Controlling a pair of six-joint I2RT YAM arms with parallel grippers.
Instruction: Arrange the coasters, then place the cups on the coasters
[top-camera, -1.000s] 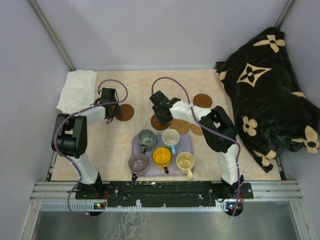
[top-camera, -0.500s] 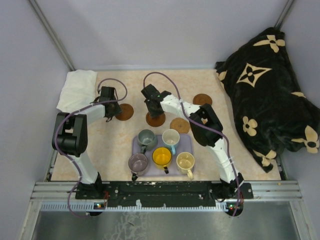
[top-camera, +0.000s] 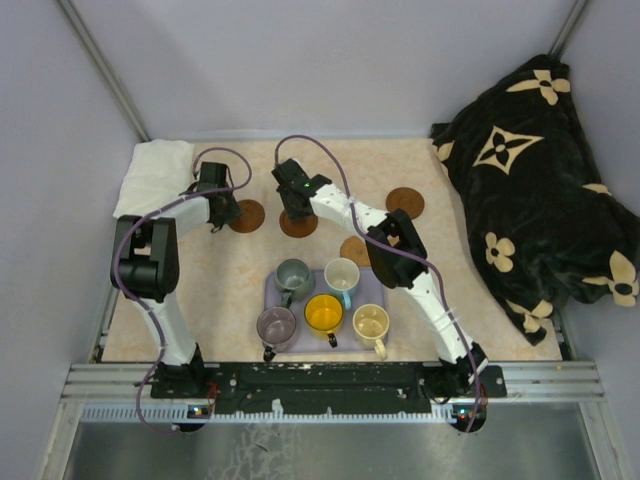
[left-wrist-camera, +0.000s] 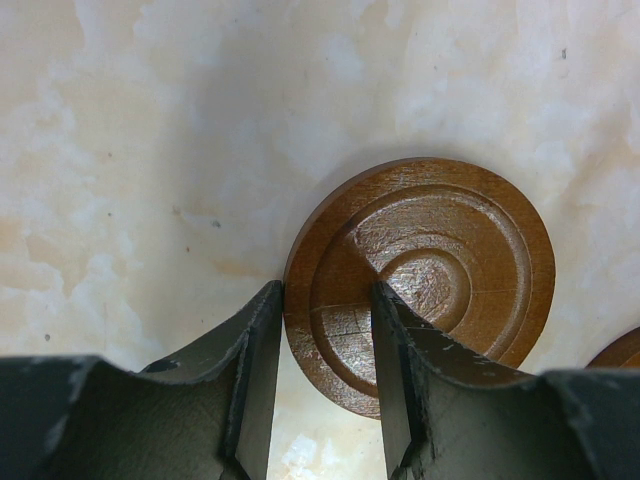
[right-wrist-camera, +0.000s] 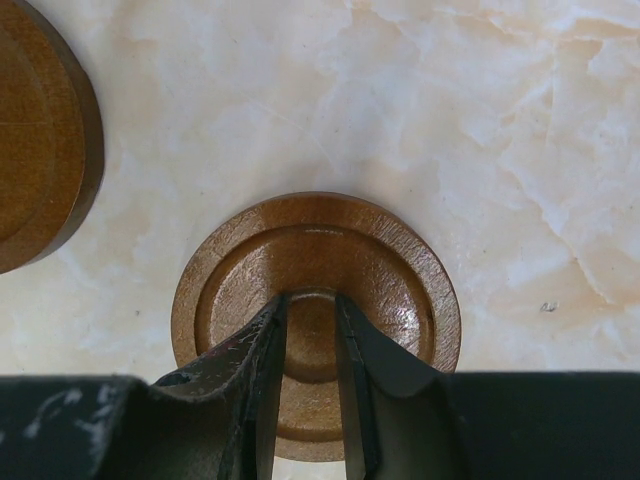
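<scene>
item: coasters, brown ringed discs, four visible on the table (top-camera: 230, 290); a fifth is not seen.
location: first coaster (right-wrist-camera: 320, 245) lies flat beyond the tray (top-camera: 373, 286), left of centre. second coaster (left-wrist-camera: 440, 250) lies near it, further left. third coaster (top-camera: 405, 202) sits well apart to the right. fourth coaster (top-camera: 352, 248) is partly hidden by the right forearm.
cups (top-camera: 323, 313): five, all standing on the tray, none on a coaster.
step, as judged: arranging the coasters, with the cups not yet begun.
next move, as judged: slide each disc level into its place in the row, pressing lightly so it neither tips nor skids out from under the tips.
right gripper (right-wrist-camera: 310, 300): jaws a narrow slit apart, tips down on the first coaster's middle, clasping nothing.
left gripper (left-wrist-camera: 327, 288): jaws part-way apart, astride the second coaster's near rim, one finger outside the edge and one on top; no pinch evident.
pose: both arms stretched far forward, wrists turned downward.
</scene>
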